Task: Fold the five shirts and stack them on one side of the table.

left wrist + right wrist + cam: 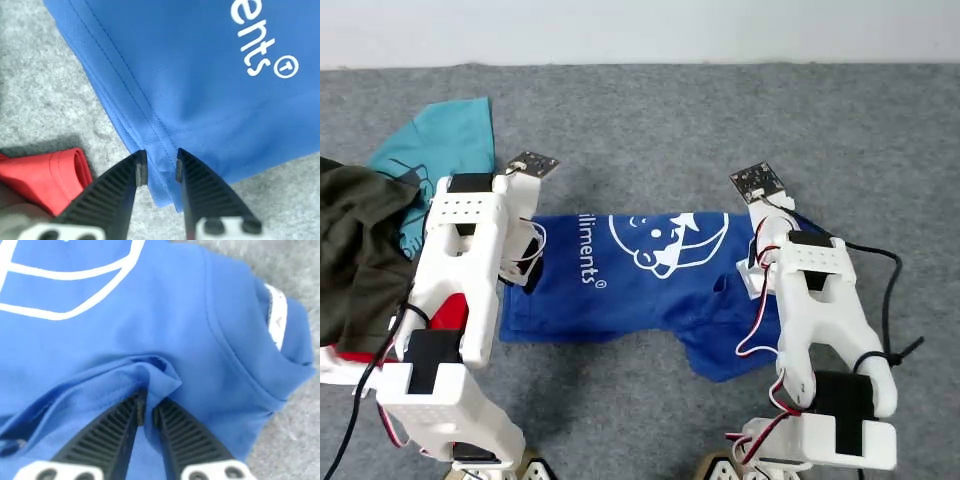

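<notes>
A blue shirt (640, 285) with white print lies spread across the middle of the grey table (720, 120). My left gripper (525, 262) is at the shirt's left edge. In the left wrist view the gripper (160, 167) is narrowly open, with the flat blue hem (155, 150) between its tips. My right gripper (756, 265) is over the shirt's right part. In the right wrist view it (148, 407) is shut on a raised fold of the blue shirt (150, 372), beside the collar (275, 315).
A teal shirt (445, 140) lies at the back left, and a dark olive shirt (355, 250) is heaped on the left edge. A red shirt (448, 315) (45, 175) sits under the left arm. Bare table lies behind the blue shirt and to the right.
</notes>
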`<state>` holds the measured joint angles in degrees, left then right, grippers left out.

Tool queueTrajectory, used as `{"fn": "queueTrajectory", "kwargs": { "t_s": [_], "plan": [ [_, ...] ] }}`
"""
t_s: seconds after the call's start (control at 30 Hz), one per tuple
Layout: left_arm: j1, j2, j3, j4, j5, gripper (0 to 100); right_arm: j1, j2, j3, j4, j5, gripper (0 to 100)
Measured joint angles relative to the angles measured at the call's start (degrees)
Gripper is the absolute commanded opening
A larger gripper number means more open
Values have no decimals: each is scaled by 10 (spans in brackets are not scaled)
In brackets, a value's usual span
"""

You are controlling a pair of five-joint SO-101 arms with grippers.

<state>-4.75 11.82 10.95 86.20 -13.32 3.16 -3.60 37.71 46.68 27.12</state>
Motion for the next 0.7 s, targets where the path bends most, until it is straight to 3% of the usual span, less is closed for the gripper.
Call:
{"fn": "queueTrajectory", "kwargs": {
  "t_s": [0.4, 0.7],
  "plan": [
    [0, 0, 0, 0, 0, 109, -40, 0, -10, 0, 0, 158],
    [0, 0, 0, 0, 0, 109, -40, -111, -89, 188, 0, 155]
  ]
}}
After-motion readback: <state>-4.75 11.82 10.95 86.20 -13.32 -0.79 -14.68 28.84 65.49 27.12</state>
